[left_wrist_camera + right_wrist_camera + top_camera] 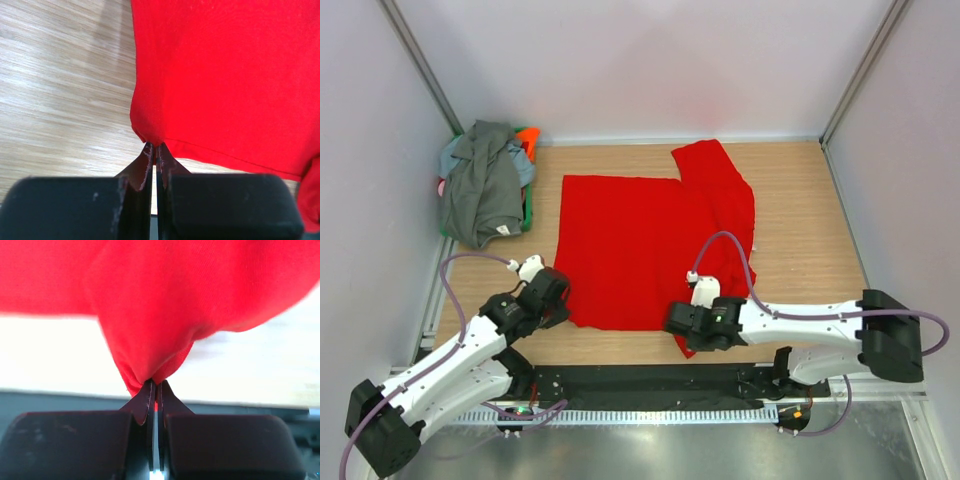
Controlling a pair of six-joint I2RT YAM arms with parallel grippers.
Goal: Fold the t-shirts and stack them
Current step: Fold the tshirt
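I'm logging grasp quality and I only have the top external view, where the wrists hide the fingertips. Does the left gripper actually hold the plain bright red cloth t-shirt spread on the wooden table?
Observer: Yes. The left wrist view shows the left gripper shut on a pinched corner of the plain bright red cloth t-shirt, where its side edge meets the stitched hem.
Operator: And the other side?
Observer: The right wrist view shows the right gripper shut on a bunched fold of the same shirt, with the cloth puckering outward from the fingertips.
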